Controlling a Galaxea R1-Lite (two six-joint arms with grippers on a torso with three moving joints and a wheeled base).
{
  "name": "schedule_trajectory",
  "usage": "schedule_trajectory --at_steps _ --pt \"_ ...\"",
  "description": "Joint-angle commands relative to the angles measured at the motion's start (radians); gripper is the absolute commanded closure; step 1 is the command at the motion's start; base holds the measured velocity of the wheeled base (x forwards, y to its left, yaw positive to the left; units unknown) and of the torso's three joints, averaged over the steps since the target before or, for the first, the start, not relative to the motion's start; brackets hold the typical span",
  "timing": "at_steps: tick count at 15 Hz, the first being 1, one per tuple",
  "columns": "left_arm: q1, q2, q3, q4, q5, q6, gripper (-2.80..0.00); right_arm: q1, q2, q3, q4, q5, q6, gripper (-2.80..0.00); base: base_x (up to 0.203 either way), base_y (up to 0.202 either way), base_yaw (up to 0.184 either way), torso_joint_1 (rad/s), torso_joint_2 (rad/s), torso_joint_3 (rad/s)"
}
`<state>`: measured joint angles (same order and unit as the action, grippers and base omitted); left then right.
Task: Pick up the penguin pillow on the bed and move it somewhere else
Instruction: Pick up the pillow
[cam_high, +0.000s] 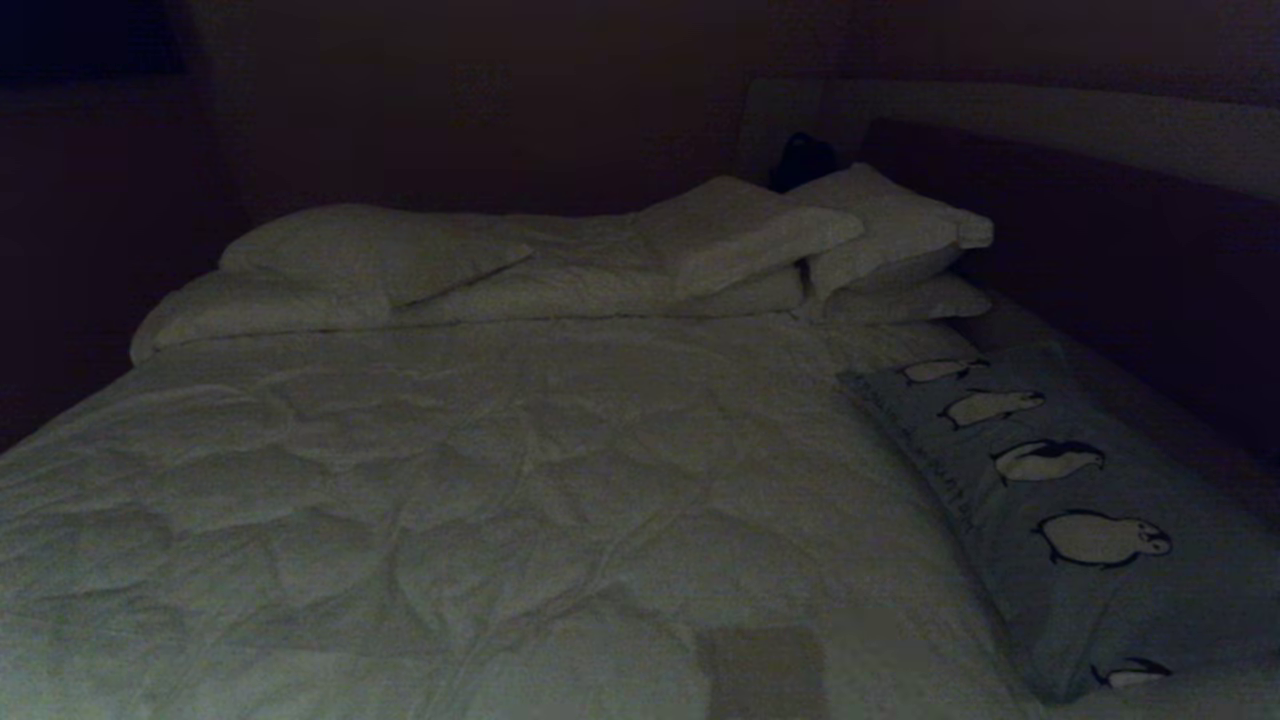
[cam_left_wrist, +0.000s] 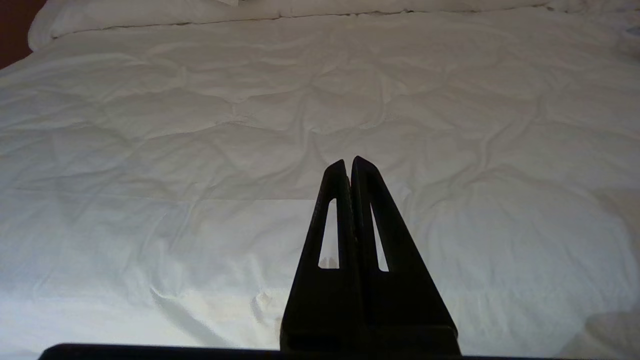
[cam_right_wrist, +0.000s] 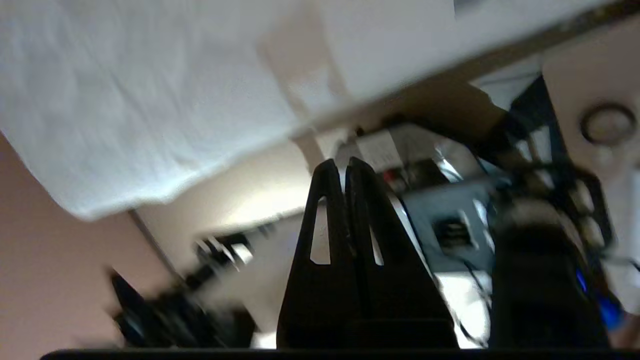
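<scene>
Head view shows me the penguin pillow (cam_high: 1080, 510) lying at four o'clock on the bed (cam_high: 480, 470), white pillows (cam_high: 600, 260) at twelve, while my left gripper (cam_left_wrist: 348, 164) and right gripper (cam_right_wrist: 340, 165) are both pinched closed, empty.

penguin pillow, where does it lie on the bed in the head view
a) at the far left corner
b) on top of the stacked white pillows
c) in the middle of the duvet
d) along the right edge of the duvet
d: the penguin pillow lies lengthwise along the right side of the bed, below the white pillows and apart from them.
</scene>
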<state>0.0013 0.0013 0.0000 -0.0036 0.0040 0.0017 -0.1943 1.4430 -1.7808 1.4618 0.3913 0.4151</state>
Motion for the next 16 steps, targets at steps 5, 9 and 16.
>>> schedule_trajectory --at_steps 5,9,16 --pt "0.000 0.000 0.000 0.000 0.001 0.000 0.00 0.001 -0.340 0.218 0.092 0.007 -0.591 0.00 0.000 0.000 0.000 0.000 0.00 0.000" --pt "0.000 0.000 0.000 0.000 0.001 0.000 0.00 0.005 -0.532 0.345 0.066 0.009 -0.652 0.00 0.000 0.000 0.000 0.000 0.00 0.000" --pt "0.000 0.000 0.000 0.000 0.001 0.000 0.00 0.136 -0.951 0.576 -0.081 0.036 -0.700 0.00 0.000 0.000 0.000 0.000 0.00 0.000"
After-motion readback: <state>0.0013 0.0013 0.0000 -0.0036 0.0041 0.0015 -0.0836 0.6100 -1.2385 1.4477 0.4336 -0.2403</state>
